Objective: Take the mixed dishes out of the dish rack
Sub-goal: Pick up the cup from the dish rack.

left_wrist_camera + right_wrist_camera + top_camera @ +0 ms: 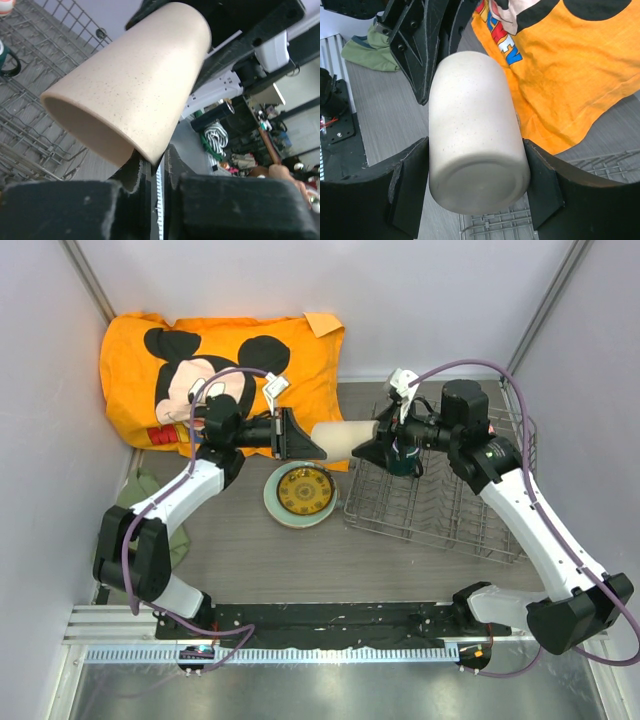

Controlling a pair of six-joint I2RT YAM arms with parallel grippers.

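The beige handleless cup (pixel 346 439) hangs on its side in the air between the 2 arms, just beyond the left end of the dish rack (pixel 470 510) and over the near edge of the orange Mickey Mouse cloth (pixel 230 350). Its base points toward the rack and its open mouth toward the left arm.

The right claw (pixel 477 172) is clamped across the cup's body near the base, with a pad pressed flat to each side. The left claw (pixel 154 166) has its fingers almost together at the lowest part of the rim. From the left wrist view they look pinched on the thin wall there, but how much wall they have is hard to tell.

This reads as a handover, and the risk lies in its timing. The left claw's bite is small and sits at 1 end of a long cup. If the right claw lets go before that bite is firm, the base would likely sag, pivot in the pinch and slip out. The fall would end on the tabletop (pixel 240 560), close to the pale-green plate with the yellow-brown centre (pixel 300 492), and pottery on pottery could chip.

If either arm pulls away while both are clamped, the cup could twist or the rim take the strain. The dark teal mug (pixel 403 462) stands in the rack right under the right claw, so a careless retreat could knock it.
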